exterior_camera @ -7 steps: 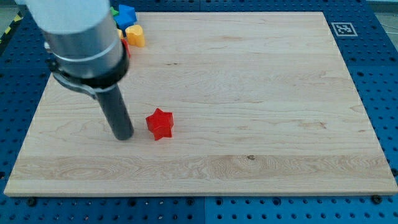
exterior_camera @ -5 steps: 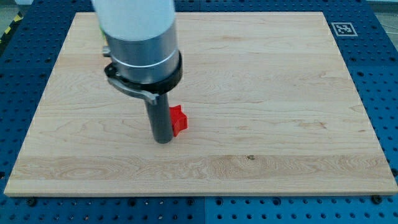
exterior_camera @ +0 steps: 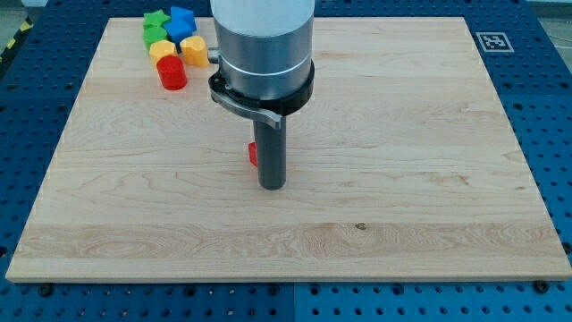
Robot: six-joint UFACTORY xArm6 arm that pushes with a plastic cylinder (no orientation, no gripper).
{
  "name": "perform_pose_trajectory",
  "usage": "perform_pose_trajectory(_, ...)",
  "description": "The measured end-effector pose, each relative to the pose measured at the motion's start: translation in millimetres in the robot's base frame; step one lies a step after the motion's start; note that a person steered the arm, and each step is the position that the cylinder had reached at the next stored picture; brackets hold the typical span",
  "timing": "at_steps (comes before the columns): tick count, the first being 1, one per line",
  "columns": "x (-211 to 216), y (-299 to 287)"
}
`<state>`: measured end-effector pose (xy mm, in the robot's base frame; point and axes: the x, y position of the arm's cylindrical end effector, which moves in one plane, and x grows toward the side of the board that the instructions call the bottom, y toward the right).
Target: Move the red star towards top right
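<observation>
The red star (exterior_camera: 253,153) lies near the board's middle, almost wholly hidden behind my rod; only a red sliver shows at the rod's left edge. My tip (exterior_camera: 272,186) rests on the wooden board (exterior_camera: 402,134), just below and to the right of that sliver, touching or nearly touching the star. The arm's grey body covers the board above it.
A cluster of blocks sits at the view's top left: a green star (exterior_camera: 155,20), a blue block (exterior_camera: 182,20), a green block (exterior_camera: 156,36), yellow blocks (exterior_camera: 193,50) and a red cylinder (exterior_camera: 171,72). A tag marker (exterior_camera: 492,41) is at the top right corner.
My rod has swept from the view's left to the middle and pushed the red star right and slightly up. The star now hides behind the rod, and the top-left cluster is uncovered.
</observation>
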<state>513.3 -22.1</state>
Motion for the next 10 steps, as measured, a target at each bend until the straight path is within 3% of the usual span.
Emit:
perform_pose_trajectory(4,20,16)
perform_pose_trajectory(7,0,-2)
perform_pose_trajectory(10,-19,30)
